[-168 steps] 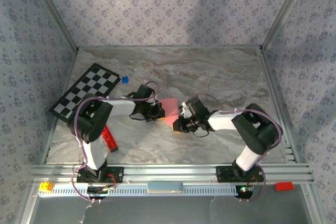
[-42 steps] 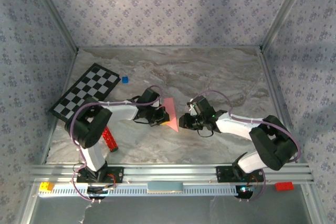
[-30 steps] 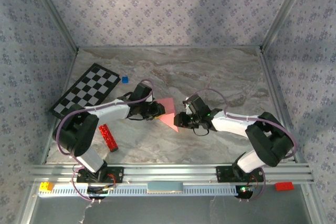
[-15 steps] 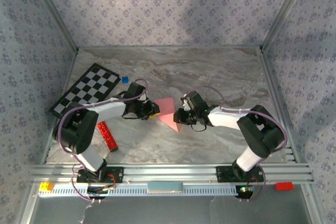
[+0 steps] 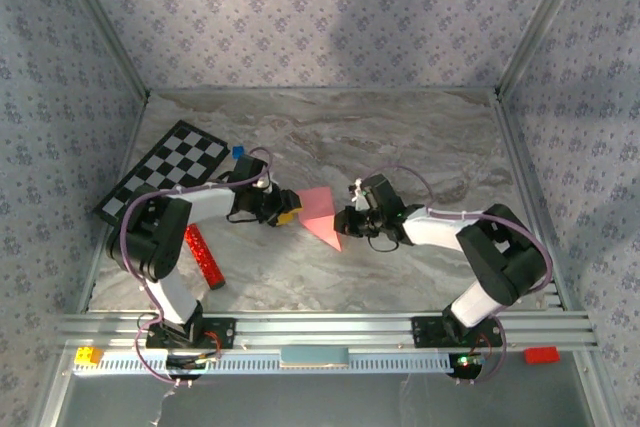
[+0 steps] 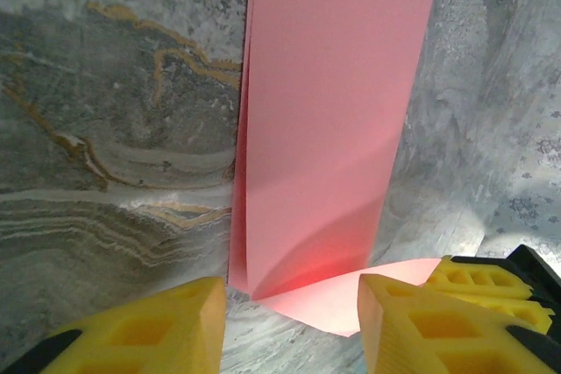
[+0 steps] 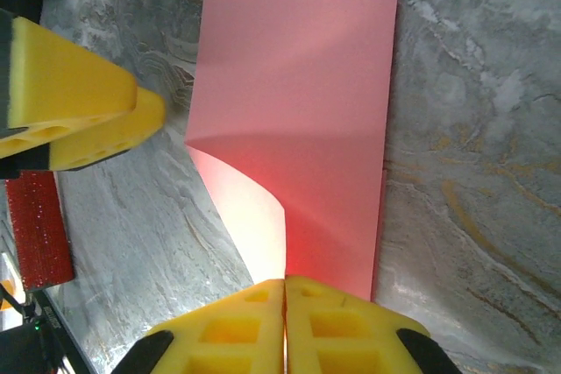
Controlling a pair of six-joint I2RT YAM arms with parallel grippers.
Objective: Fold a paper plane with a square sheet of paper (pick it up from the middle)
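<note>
The pink square sheet of paper (image 5: 320, 209) lies folded over on the marble table between my two grippers. One layer of it curls upward. In the right wrist view the paper (image 7: 298, 85) runs away from my right gripper (image 7: 285, 285), whose yellow pads are shut on its near edge. From above, that right gripper (image 5: 343, 222) sits at the sheet's right side. My left gripper (image 5: 290, 215) is at the paper's left side. Its fingers stand apart in the left wrist view, where the left gripper (image 6: 294, 304) frames the paper's (image 6: 324, 129) loose corner without touching it.
A black-and-white checkerboard (image 5: 165, 172) lies at the far left with a small blue cube (image 5: 238, 152) beside it. A red glittery bar (image 5: 203, 257) lies near the left arm. Small yellow (image 5: 88, 355) and red (image 5: 541, 354) bricks sit on the front rail.
My left gripper has opened, let go of the paper and drawn back a little to the left. My right gripper has shut on the paper's right edge.
</note>
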